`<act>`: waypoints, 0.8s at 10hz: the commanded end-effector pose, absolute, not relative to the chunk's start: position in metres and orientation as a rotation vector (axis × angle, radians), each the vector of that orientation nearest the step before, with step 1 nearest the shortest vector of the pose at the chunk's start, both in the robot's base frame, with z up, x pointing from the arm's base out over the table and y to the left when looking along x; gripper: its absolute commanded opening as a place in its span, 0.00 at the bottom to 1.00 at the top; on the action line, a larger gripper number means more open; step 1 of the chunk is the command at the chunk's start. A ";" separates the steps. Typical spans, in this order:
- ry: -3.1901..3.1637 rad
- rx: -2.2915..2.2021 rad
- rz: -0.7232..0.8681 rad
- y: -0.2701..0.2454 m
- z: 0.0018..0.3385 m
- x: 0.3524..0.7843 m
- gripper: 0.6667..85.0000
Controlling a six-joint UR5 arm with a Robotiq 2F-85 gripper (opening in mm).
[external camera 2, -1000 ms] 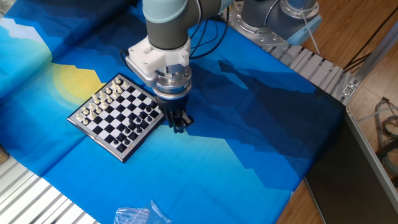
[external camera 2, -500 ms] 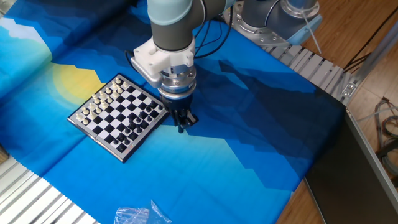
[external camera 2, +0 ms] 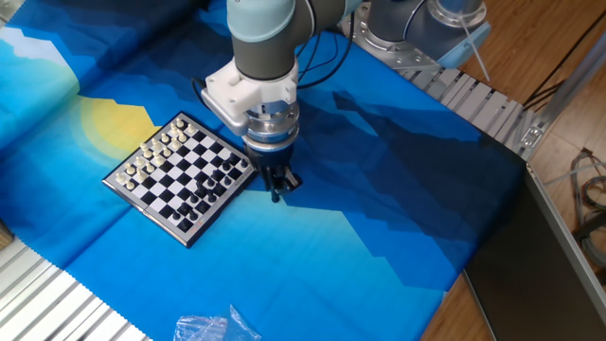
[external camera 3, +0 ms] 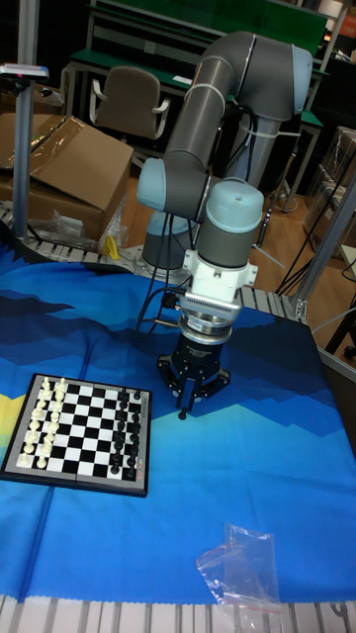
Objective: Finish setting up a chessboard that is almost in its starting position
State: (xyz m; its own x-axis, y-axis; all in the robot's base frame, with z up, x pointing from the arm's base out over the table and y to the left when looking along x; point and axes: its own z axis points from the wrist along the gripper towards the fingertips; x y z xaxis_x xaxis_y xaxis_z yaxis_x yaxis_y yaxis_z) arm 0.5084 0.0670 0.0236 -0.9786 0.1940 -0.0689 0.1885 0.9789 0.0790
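Note:
The chessboard (external camera 2: 190,240) lies on the blue cloth left of centre, with white pieces (external camera 2: 151,156) along its far-left side and black pieces (external camera 2: 216,182) along the side nearest the arm. The tall fixed view shows the chessboard (external camera 3: 75,481) with white pieces (external camera 3: 40,427) on the left and black pieces (external camera 3: 127,435) on the right. My gripper (external camera 2: 277,192) points straight down just off the board's right edge. In the tall fixed view the gripper (external camera 3: 183,407) has its fingers drawn together on a tiny black piece (external camera 3: 182,416) at their tips, just above the cloth.
A crumpled clear plastic bag (external camera 2: 213,328) lies near the front edge of the cloth, also seen as the bag (external camera 3: 242,572) in the tall view. Ribbed metal rails (external camera 2: 478,104) border the table. The arm's own base (external camera 2: 426,24) stands behind, and a cardboard box (external camera 3: 69,168) sits beyond the table.
The gripper shifted a little to the right, away from the board's edge, then held still over the last half second. The board and its pieces have not moved.

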 end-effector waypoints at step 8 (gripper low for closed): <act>3.048 0.312 0.124 0.071 0.018 0.506 0.25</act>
State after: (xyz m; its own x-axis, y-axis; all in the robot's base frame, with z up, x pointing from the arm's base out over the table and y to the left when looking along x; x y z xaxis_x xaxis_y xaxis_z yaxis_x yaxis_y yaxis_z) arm 0.5058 0.0688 0.0181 -0.9788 0.1928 -0.0696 0.1874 0.9792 0.0774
